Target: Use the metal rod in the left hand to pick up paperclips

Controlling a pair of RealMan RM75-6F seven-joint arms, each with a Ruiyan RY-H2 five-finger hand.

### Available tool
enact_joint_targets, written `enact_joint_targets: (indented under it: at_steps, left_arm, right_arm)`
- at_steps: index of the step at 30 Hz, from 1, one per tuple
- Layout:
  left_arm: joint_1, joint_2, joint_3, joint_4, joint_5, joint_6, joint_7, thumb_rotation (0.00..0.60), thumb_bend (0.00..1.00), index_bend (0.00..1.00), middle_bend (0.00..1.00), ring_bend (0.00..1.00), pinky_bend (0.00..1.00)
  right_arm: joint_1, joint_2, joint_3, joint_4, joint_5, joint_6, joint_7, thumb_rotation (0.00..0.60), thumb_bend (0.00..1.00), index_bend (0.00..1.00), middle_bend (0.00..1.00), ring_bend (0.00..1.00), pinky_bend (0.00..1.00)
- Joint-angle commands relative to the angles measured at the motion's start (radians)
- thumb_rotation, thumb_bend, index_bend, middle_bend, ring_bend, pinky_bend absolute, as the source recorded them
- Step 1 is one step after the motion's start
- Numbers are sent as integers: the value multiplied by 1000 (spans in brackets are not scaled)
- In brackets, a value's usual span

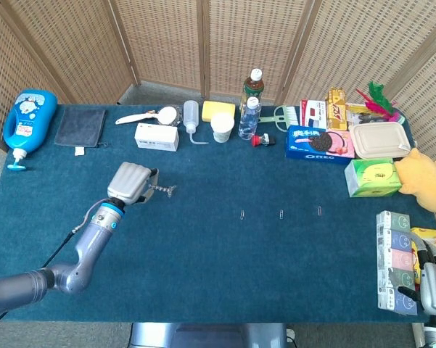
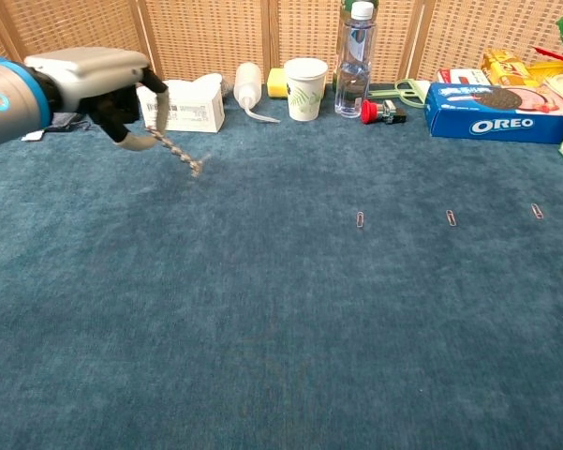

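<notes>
My left hand [image 1: 130, 183] [image 2: 98, 82] grips a thin metal rod [image 1: 160, 189] [image 2: 177, 153] that points right and down, with paperclips clinging at its tip. It hovers over the left middle of the blue cloth. Three loose paperclips lie in a row to the right: one [image 1: 242, 214] [image 2: 360, 219], a second [image 1: 281, 214] [image 2: 451, 217] and a third [image 1: 319, 211] [image 2: 537, 211]. My right hand [image 1: 435, 279] shows at the lower right corner of the head view, beside the table's edge; its fingers are unclear.
Along the back stand a white box [image 1: 157, 136], squeeze bottle [image 1: 191, 117], paper cup [image 1: 222, 127], water bottles [image 1: 249, 116] and an Oreo box [image 1: 319, 143]. A blue jug [image 1: 27, 120] and grey cloth [image 1: 80, 127] sit far left. Tissue box [image 1: 372, 177] and packets [image 1: 396, 261] line the right.
</notes>
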Motion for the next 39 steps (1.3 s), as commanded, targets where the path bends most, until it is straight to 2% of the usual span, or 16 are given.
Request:
enact_joint_targets:
  at_steps: [1,8,10,14,17,20,22,27,30,33,39]
  left_arm:
    - [6,6,-2,26,-7,-6,-13,600,671,631,1000,1000,1000]
    - [4,-4,-11,71,-9,-17,-35,600,664,631,1000,1000,1000]
    - [4,-16,-16,82,0,-15,-52,600,630,614,1000,1000,1000]
    - [5,-27,-14,93,20,-11,-66,600,574,505,969,1000,1000]
    - [7,-28,-12,94,29,-11,-73,600,527,396,883,987,1000]
    - [10,-21,-7,85,32,-18,-73,600,466,280,710,852,1000]
    - [13,-13,-3,76,36,-17,-69,600,440,224,584,724,1000]
    - [32,17,-2,40,49,5,-80,600,410,147,402,550,917]
    - [64,60,3,-14,75,50,-96,600,410,131,350,490,876]
    - [113,126,23,-100,109,96,-123,600,410,129,314,427,773]
    - [256,258,95,-253,172,232,-168,567,410,130,259,308,583]
  right_arm:
    - [3,-2,0,-3,1,-4,-7,600,274,93,217,151,266]
    - [7,0,2,-14,3,-5,-22,600,274,92,217,151,266]
    - [7,0,1,-18,4,-8,-17,600,274,92,219,151,266]
    - [4,3,-2,-20,1,-7,8,600,274,91,222,153,266]
    - [2,4,-2,-17,2,-4,8,600,274,91,223,153,266]
    - [1,6,-1,-17,1,-2,11,600,274,91,223,153,266]
    - [2,7,0,-17,-1,-1,12,600,274,90,223,153,266]
    - [6,6,1,-15,-5,-3,14,600,274,91,222,153,266]
    - [13,5,3,-14,-9,-7,11,600,274,91,223,153,266]
    - [24,6,7,-18,-13,-15,1,600,274,90,223,152,266]
    - [63,8,17,-41,-29,-43,-41,600,274,88,214,136,231]
